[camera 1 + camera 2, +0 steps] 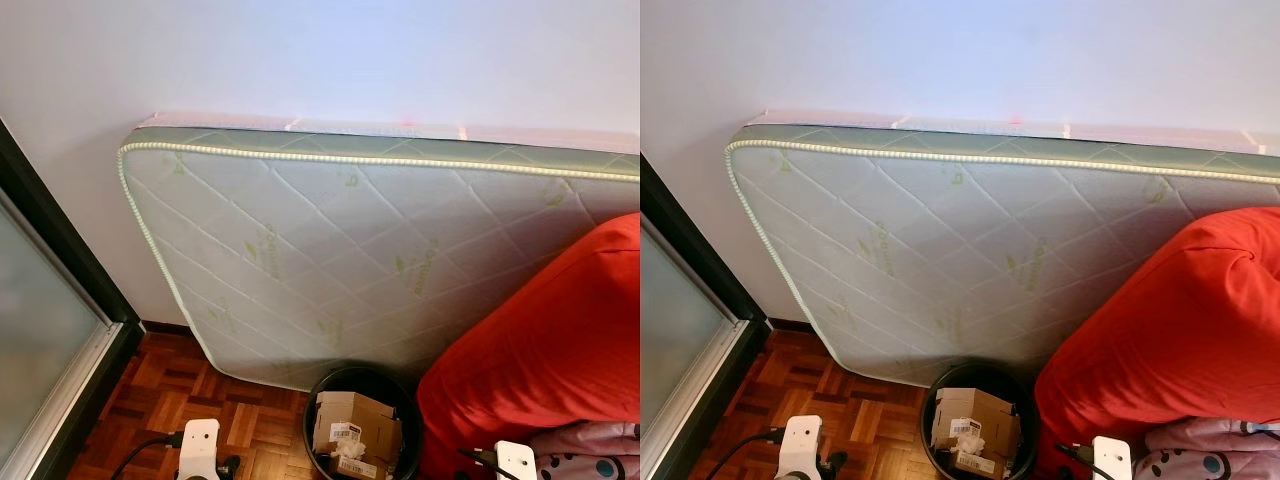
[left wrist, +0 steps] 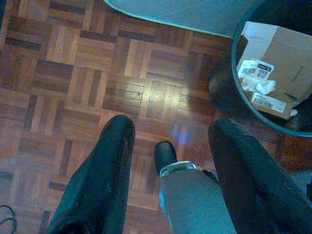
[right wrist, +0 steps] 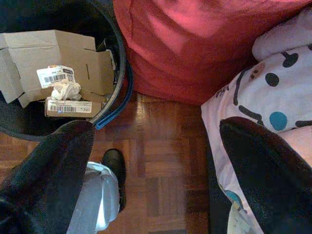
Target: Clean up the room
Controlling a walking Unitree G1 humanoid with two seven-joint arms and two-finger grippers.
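Straight ahead, one quilted mattress (image 1: 330, 260) stands on its long edge, leaning against a pale wall. At its foot sits one round black bin (image 1: 936, 452) on the wooden parquet floor (image 2: 97, 83). Inside the bin are two cardboard boxes (image 3: 58, 53) with barcode labels and one crumpled wad of white paper (image 3: 66, 90). Just to the right of the bin is one large red cushion (image 1: 1170, 340), touching or nearly touching the bin's rim. Below the cushion lies one pale fabric item (image 3: 263, 83) printed with dark and teal dots. A dark-framed glass door (image 1: 40, 330) runs along the left side.

Both arms hang low. The left gripper (image 2: 170, 161) has its two black fingers spread wide apart above bare floor beside the bin, holding nothing. The right gripper (image 3: 156, 161) is likewise spread wide and empty, one finger near the bin's rim, the other over the dotted fabric.
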